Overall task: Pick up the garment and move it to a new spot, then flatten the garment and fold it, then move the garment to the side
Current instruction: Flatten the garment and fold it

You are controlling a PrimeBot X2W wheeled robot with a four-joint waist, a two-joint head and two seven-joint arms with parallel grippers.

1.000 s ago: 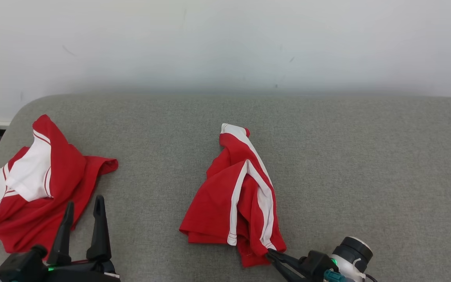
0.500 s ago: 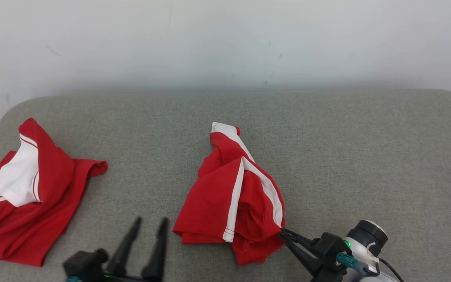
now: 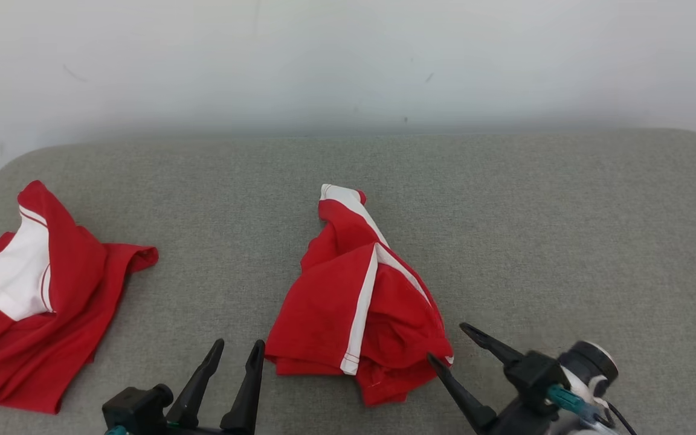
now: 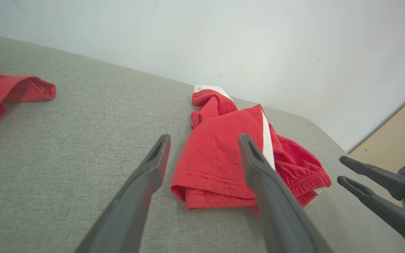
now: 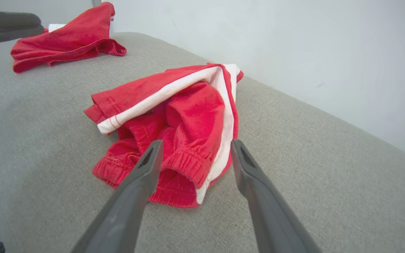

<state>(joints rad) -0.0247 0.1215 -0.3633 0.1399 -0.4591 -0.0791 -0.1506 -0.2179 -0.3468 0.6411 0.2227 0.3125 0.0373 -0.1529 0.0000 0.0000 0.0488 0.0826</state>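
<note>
The garment [image 3: 348, 302], red shorts with white side stripes, lies crumpled in the middle of the grey cushion [image 3: 565, 211]. My right gripper [image 3: 446, 342] stands open at its near right corner, with the elastic hem just ahead of the fingers and nothing gripped. The right wrist view shows the garment [image 5: 188, 116] lying loose beyond the spread right gripper [image 5: 196, 143]. My left gripper [image 3: 239, 343] is open just left of the garment's near edge, a little above the cushion. In the left wrist view the garment [image 4: 220, 154] lies ahead of the left gripper [image 4: 204, 137], with the right gripper [image 4: 340, 169] at the right.
A second red and white garment [image 3: 34, 308] lies bunched at the cushion's left end, also seen as a red heap [image 5: 65, 38] and as a red sleeve edge [image 4: 9, 91]. A white wall [image 3: 348, 60] runs behind. Bare grey cushion stretches to the right.
My right gripper has opened and let go of the garment's corner, which has dropped onto the cushion. The head camera has shifted a little; the left gripper stays open near the garment's left edge.
</note>
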